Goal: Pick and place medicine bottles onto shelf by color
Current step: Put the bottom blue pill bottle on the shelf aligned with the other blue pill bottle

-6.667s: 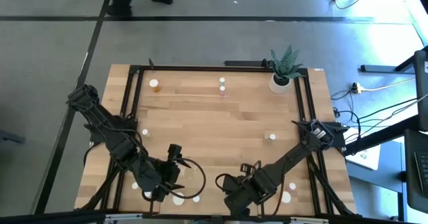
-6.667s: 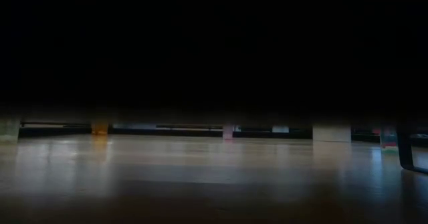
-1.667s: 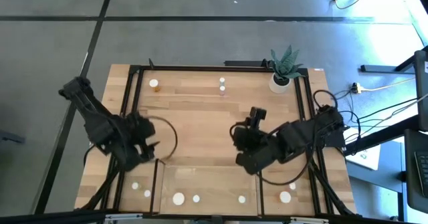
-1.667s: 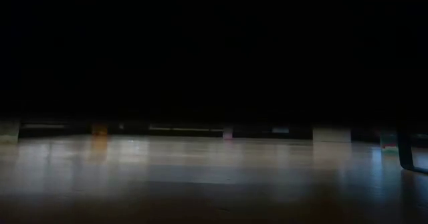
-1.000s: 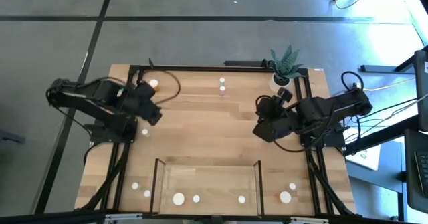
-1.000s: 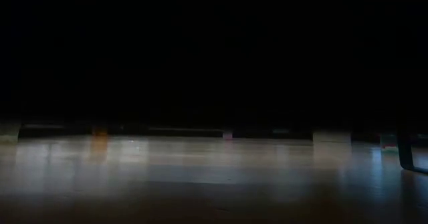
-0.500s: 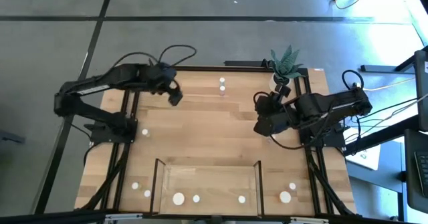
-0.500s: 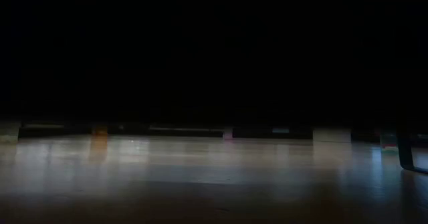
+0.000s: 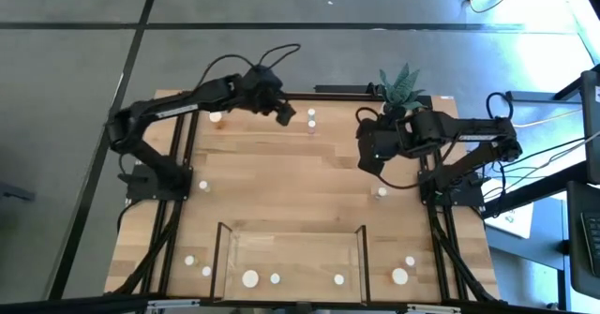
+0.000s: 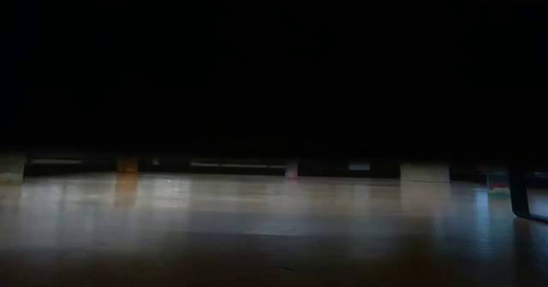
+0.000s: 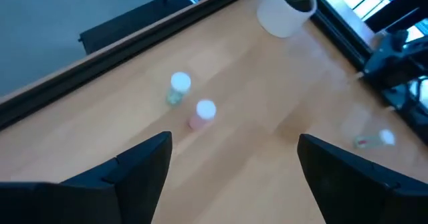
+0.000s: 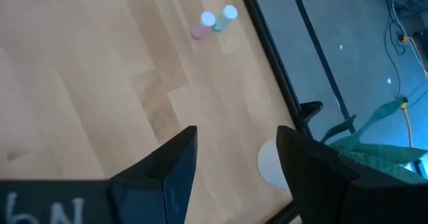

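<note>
Two small white-capped medicine bottles stand side by side near the table's far edge, a greenish one [image 11: 177, 89] and a pinkish one [image 11: 202, 113]; the high view shows them too [image 9: 311, 118]. My left gripper [image 9: 282, 112] hovers open just left of them, with nothing between its fingers [image 11: 144, 167]. My right gripper [image 9: 370, 155] hangs open and empty over the table's right half, above a lone bottle [image 9: 381, 192]. An amber bottle [image 9: 216, 117] stands at the far left. The shelf [image 9: 300, 250] lies at the near edge, with three bottles [image 9: 250, 278] on it.
A white plant pot [image 9: 392, 115] with a spiky plant stands at the far right corner, close behind my right gripper. More bottles stand left [image 9: 190, 260] and right [image 9: 400, 276] of the shelf, and one at the left edge [image 9: 202, 186]. Black frame bars run along the table's sides.
My left gripper has swung from the table's near edge toward the far edge and then rightward along it, sinking a little and turning, up to the two bottles. My right gripper has moved a long way toward the far edge. Both have stayed open. No bottle has moved.
</note>
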You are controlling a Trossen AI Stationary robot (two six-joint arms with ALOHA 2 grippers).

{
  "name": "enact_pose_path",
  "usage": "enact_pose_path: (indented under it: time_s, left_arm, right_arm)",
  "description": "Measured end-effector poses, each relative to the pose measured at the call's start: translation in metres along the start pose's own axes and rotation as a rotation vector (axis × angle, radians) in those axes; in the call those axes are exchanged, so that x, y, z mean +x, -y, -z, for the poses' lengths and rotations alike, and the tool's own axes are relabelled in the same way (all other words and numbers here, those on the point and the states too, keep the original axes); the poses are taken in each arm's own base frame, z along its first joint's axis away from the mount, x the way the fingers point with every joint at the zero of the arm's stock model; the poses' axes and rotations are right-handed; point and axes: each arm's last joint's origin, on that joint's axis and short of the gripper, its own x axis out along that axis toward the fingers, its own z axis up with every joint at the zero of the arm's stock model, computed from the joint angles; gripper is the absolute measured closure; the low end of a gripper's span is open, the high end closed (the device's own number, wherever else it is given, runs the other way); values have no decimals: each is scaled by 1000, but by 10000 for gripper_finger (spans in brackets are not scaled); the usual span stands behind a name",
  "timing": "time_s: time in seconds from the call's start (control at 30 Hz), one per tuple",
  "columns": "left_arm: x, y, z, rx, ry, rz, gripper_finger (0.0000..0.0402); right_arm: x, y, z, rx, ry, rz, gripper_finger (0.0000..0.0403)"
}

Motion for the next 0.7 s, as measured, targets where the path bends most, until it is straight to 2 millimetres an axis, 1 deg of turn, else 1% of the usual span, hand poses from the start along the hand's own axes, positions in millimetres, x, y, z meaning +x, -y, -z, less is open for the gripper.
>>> enact_pose_path:
  time_s: [0.17, 0.3, 0.37, 0.5, 0.57, 0.7]
  left_arm:
    - [38, -3, 1, 90, -9, -6, 85]
    - [58, -3, 6, 168, -32, -6, 85]
    - [63, -1, 10, 210, -48, -7, 85]
    - [65, 14, 18, 356, -60, 24, 85]
    - [65, 23, 23, 432, -58, 32, 85]
    - [64, 40, 35, 555, -75, 63, 85]
  right_arm:
    - [-4, 13, 3, 19, 9, 5, 196]
    - [-6, 21, 5, 42, 3, -30, 196]
    - [-7, 23, 6, 42, -9, -67, 196]
    - [0, 23, 14, 27, -64, -134, 196]
    - [7, 22, 22, 31, -110, -179, 196]
    - [22, 12, 44, 19, -211, -268, 196]
